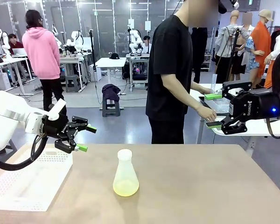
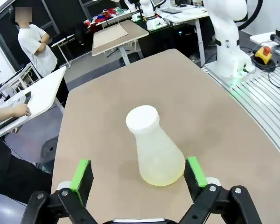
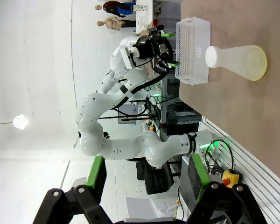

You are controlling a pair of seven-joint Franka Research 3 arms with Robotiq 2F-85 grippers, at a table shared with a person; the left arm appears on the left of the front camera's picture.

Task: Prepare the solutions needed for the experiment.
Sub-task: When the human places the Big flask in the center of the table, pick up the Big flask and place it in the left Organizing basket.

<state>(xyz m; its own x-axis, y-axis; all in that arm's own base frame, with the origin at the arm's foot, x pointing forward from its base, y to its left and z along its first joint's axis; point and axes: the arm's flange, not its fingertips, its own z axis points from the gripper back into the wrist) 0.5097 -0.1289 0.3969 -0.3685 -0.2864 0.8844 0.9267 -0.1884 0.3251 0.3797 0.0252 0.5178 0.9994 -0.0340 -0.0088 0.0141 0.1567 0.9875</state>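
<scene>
— Near the flask (image 1: 125,173), what's hard to make out?

— On its left, the white perforated tray (image 1: 32,179) is cut off by the frame edge, and I cannot tell whether anything lies in it. The flask's frosted wall blurs the solutions (image 1: 126,188), a shallow pale yellow-green layer at its base. Its mouth looks white and closed over; whether that is a cap, I can't say.

— Where does the flask stand?

— Upright on the desk (image 1: 200,186), roughly mid-desk, right of the tray and apart from it.

— And the arms?

— Left of the flask and above the tray's far corner hangs the left end effector (image 1: 84,138), jaws spread wide, empty. Its wrist view shows the flask just ahead between the green pads (image 2: 82,173), untouched.

— Farther off?

— Right of the flask and beyond the desk's far edge, the right end effector (image 1: 215,111) is raised, jaws wide, holding nothing. A person's hand (image 1: 206,113) is near it at another table behind.
</scene>
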